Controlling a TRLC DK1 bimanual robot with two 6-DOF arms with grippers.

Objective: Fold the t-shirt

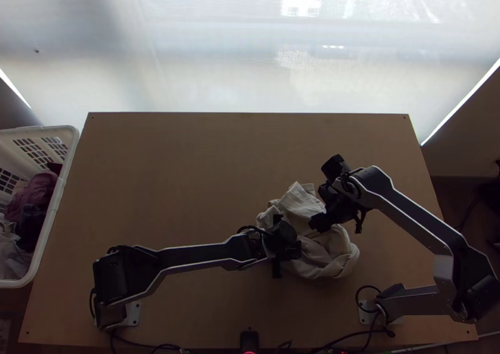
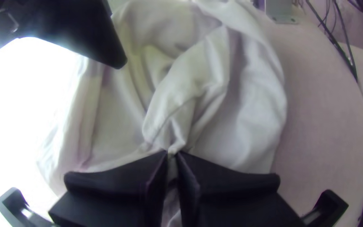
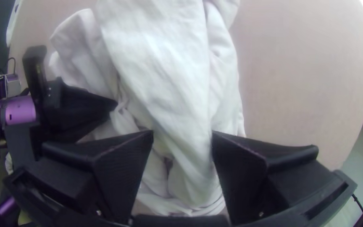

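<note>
Top view, t-shirt (image 1: 325,257): bunched on the desk (image 1: 169,185), right of the middle
Left hand (image 2: 172,154): clenched on a pinched fold of it
Right hand (image 3: 182,132): released, fingers apart around a smoother stretch (image 3: 169,84)
Cloth: looks light, soft and limp; should crumple rather than slip
Best hold: probably an outer edge (image 3: 230,96), pinched shallowly to spare the layers beneath

Left arm (image 1: 200,254) and right arm (image 1: 415,213): angular black links edged in silver-grey, looping black cables (image 1: 357,296), pale base plates (image 1: 133,314) dotted dark.
</note>
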